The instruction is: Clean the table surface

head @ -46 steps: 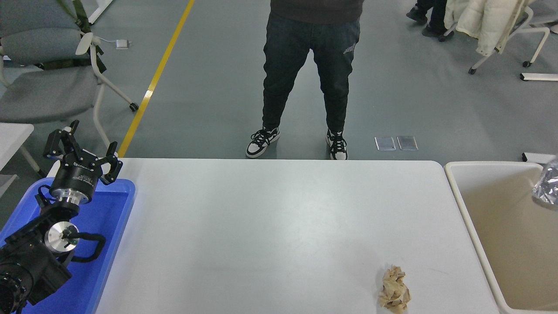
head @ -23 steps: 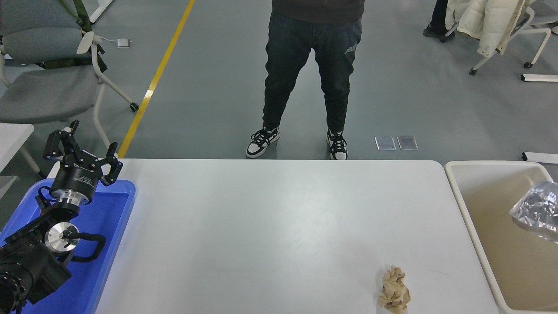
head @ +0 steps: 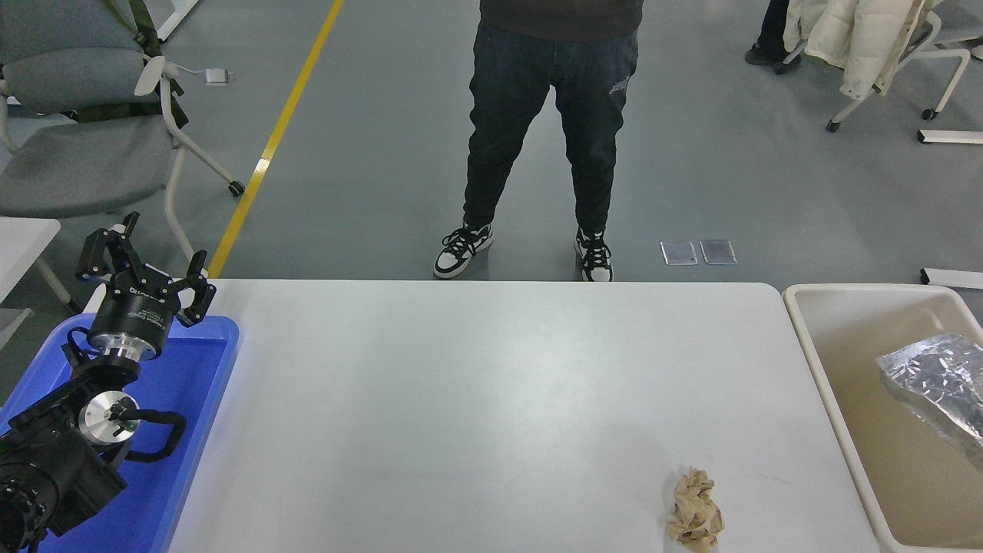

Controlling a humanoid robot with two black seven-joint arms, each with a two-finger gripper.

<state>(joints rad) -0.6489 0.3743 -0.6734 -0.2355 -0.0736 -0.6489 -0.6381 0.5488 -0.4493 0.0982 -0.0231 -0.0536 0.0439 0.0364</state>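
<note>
Head view frames the white tabletop (head: pixel 476 399) across the middle of the picture, between a blue tray (head: pixel 196 399) at its left end and a beige tub (head: pixel 825 361) just off its right end. One piece of litter is left on it: a crumpled brown paper ball (head: pixel 695 511) lying near the front right, well apart from the tray and not far from the tub's near wall. Inside the tub a crinkled silver foil bag (head: pixel 933 384) is seen, partly cut off by the picture's right edge.

The tabletop is judged hard, smooth and stiff, so a light thing would slide on it readily. The paper ball is judged very light, soft and crushable, not fragile; it would best be taken across its middle, where the folds are bulkiest, with a pinch from above. The foil bag is judged thin and slippery.

The left gripper (head: pixel 142 265) is parked over the far end of the blue tray, its fingers spread apart and nothing held between them. The right gripper is not in view.

White lettering is printed on the left gripper's body but cannot be read. No other label or brand is legible on the tabletop, tray, tub or bag.

A person (head: pixel 549 123) is standing at the far side.
</note>
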